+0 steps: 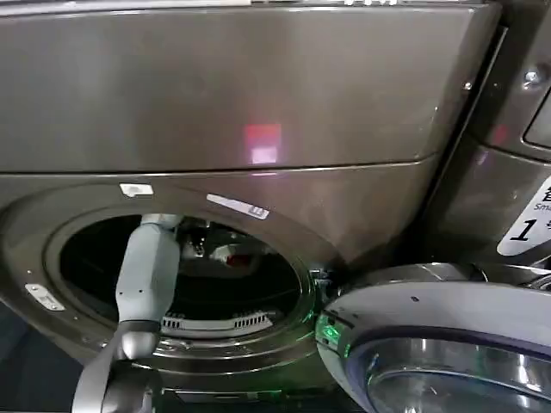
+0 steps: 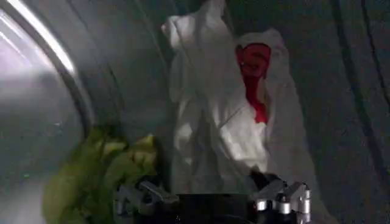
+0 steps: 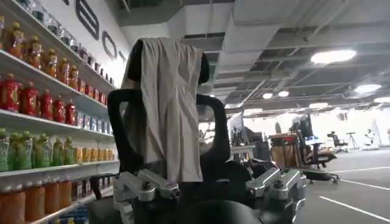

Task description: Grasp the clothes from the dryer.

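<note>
The dryer (image 1: 258,103) is a bronze-grey front-loader with its round porthole open. My left arm reaches through the porthole, and my left gripper (image 1: 195,244) is inside the dark drum. The clothes lie in the drum: a white garment with a red patch (image 2: 225,122) right in front of my left gripper (image 2: 210,198), and a lime-green garment (image 2: 100,173) beside it. A red-and-white bit of the clothes (image 1: 234,255) shows past the arm. The left jaws stand spread, with the white garment's lower edge between them. My right gripper (image 3: 210,192) is open, away from the dryer.
The dryer's glass door (image 1: 430,344) hangs open at the lower right, close to the porthole's rim. A second machine panel with a white "1" sticker (image 1: 525,228) stands to the right. The right wrist view faces a chair draped with beige cloth (image 3: 167,103) and shelves of bottles (image 3: 42,109).
</note>
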Tool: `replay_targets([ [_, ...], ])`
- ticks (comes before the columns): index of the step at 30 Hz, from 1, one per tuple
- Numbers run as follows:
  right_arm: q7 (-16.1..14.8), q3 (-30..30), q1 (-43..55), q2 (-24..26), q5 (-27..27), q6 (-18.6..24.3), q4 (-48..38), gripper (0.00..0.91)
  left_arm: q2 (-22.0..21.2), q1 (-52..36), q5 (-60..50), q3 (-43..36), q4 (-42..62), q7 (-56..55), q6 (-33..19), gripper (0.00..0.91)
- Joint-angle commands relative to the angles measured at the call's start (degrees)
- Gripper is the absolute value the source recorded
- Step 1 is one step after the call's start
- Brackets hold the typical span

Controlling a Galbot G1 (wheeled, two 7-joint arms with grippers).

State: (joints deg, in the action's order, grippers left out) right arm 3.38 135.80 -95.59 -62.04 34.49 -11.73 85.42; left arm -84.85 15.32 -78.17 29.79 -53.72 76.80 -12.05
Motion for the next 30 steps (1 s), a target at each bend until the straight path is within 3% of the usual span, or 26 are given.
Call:
replay_targets([
  [1, 0.07, -0.22, 0.15, 0.0, -0.04, -0.01, 0.29, 0.907, 0.19, -0.34, 1.17, 0.32, 5.9, -0.14, 1.4, 0.907],
  [6, 0.07, -0.18, -0.02, 0.0, -0.02, 0.0, 0.28, 0.907, 0.36, -0.61, 2.14, 0.7, 7.86, -0.44, 1.69, 0.907],
  [7, 0.06, -0.29, 0.02, -0.01, -0.02, 0.0, 0.32, 0.907, 0.49, -0.57, 3.12, 0.67, 7.75, -0.07, 1.76, 0.205],
  [8, 0.09, -0.4, 0.1, 0.0, -0.04, 0.01, 0.35, 0.907, 0.64, -0.44, 4.16, 0.57, 7.35, -0.15, 1.89, 0.0],
  [20, 0.04, -0.73, 0.14, 0.17, -0.06, 0.12, 0.09, 0.907, 0.71, 0.75, 7.96, 0.13, 2.25, 0.0, 4.46, 0.0],
  [26, 0.03, -0.88, 0.18, 0.23, -0.14, 0.3, -0.17, 0.907, 0.24, 1.12, 3.61, 0.04, 0.95, -0.69, 4.46, 0.0],
  [30, -0.34, -0.98, 0.25, 0.2, -0.04, 0.13, -0.13, 0.907, 0.12, 1.6, 7.65, 0.83, -0.79, -10.31, 5.13, 0.0],
])
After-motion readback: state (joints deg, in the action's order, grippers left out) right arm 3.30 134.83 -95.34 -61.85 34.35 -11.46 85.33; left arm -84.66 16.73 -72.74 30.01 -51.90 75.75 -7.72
